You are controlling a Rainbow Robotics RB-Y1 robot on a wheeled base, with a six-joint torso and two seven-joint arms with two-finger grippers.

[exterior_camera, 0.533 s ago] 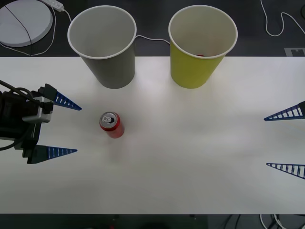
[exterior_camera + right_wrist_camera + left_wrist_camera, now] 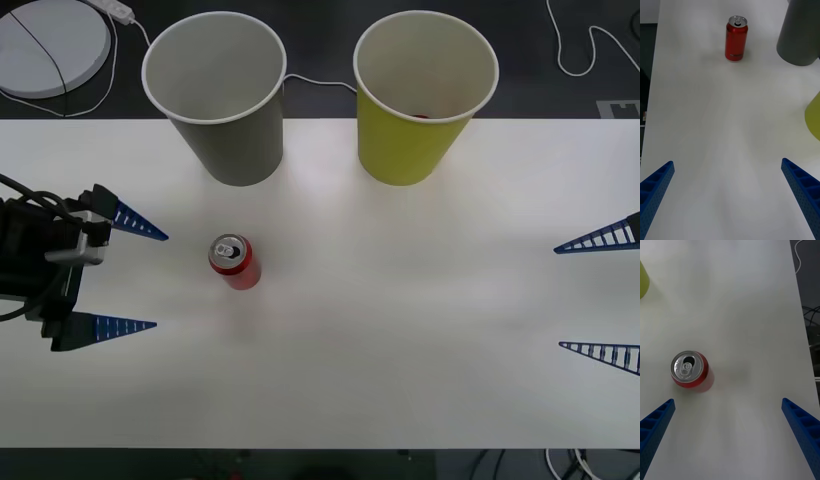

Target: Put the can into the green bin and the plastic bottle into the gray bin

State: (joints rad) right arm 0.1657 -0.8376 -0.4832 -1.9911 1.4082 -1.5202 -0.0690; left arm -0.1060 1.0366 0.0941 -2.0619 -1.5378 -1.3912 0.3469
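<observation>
since the can (image 2: pixel 235 261) stands upright mid-left, the left gripper (image 2: pixel 110 275) waits just left of it, spread wide to straddle it; green bin (image 2: pixel 425 95) stands at the back, just right of centre.

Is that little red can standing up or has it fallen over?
Standing upright. The can rests on its base on the table, its silver top and pull tab facing up.

Can (image 2: pixel 235 262) upright on table (image 2: pixel 400 330), before gray bin (image 2: pixel 217 95); green bin (image 2: pixel 424 95) to its right.
</observation>
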